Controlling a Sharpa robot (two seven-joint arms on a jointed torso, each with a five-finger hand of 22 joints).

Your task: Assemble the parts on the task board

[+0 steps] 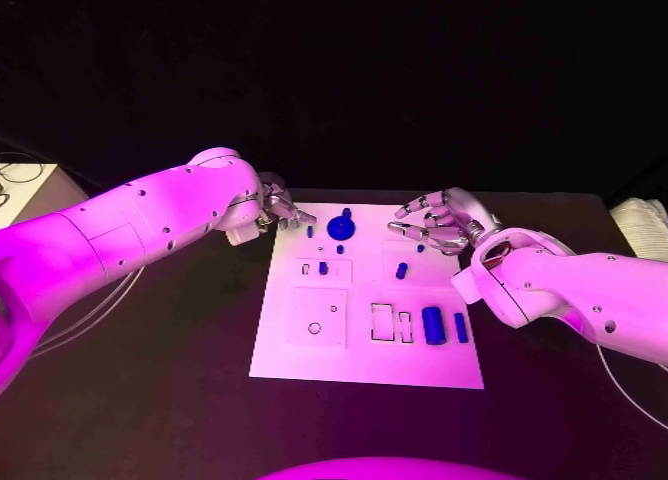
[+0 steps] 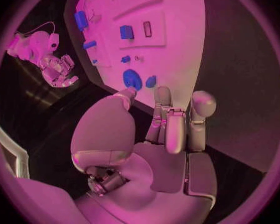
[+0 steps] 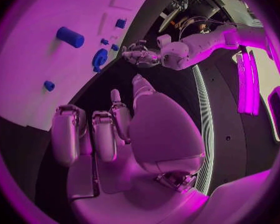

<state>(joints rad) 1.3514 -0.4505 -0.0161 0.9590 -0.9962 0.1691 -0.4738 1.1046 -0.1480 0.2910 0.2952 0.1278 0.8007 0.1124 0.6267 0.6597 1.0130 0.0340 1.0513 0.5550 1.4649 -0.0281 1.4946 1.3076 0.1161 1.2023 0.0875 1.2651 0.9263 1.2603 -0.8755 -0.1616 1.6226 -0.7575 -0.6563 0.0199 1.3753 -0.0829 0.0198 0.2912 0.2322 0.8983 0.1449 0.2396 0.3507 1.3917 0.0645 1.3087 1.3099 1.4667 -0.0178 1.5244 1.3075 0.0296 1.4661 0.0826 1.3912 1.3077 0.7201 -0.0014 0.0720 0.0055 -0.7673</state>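
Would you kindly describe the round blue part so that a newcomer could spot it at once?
Start at the white task board in the middle of the black table and look to its far edge, between the two hands. The round blue part lies there, nearer the left hand. It is the only disc-shaped piece, wider than the small blue pieces beside it.

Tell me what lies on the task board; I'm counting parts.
On the task board lie small blue parts: a round disc, two cylinders and several small pegs. Nothing visibly covers the board.

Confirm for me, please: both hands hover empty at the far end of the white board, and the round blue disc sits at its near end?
Not quite: the head view shows the round blue disc at the far end of the white board, between the left hand and right hand. Both hands are empty.
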